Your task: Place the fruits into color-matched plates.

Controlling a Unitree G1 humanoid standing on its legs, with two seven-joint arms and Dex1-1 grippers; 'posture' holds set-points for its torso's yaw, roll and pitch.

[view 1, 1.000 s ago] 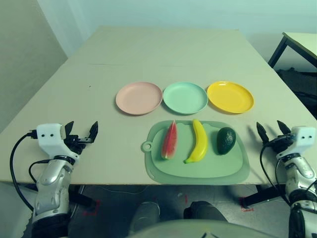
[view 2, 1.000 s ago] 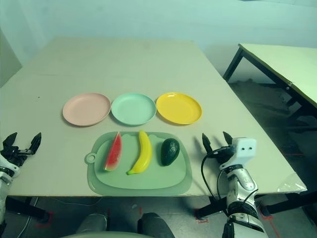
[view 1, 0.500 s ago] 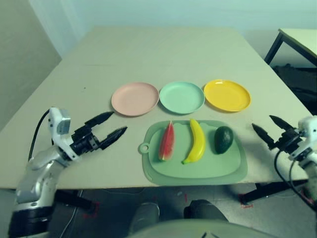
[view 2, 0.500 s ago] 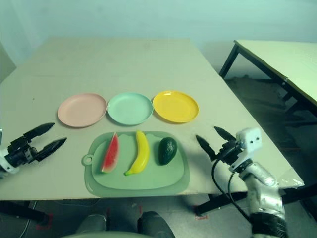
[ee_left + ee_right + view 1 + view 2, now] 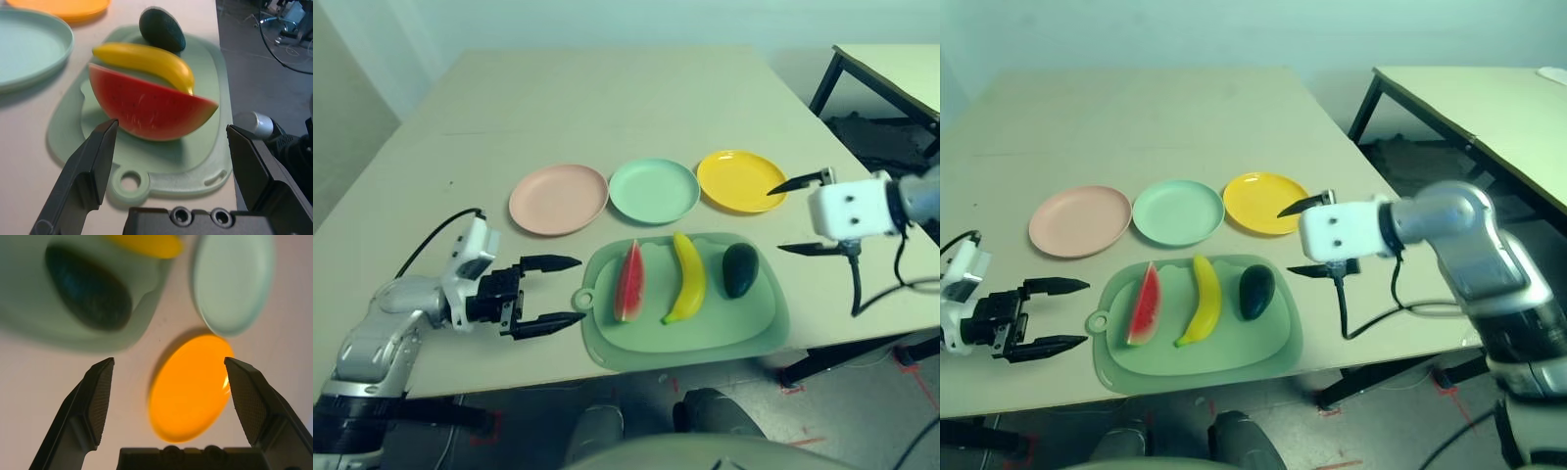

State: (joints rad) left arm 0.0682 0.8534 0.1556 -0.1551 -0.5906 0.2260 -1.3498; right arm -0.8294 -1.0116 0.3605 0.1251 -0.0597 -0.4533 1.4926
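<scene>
Wide open, the left hand (image 5: 566, 295) is holding nothing near the watermelon (image 5: 629, 284); the right hand (image 5: 795, 217) is wide open too, holding nothing.

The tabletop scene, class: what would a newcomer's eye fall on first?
Probably the bright yellow plate, at the right end of the row of three. Next, the red watermelon wedge and the yellow banana, side by side on the green mat nearer the robot.

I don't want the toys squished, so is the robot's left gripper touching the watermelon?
Apart. The left eye view shows bare mat between the left gripper's tips and the watermelon.
</scene>
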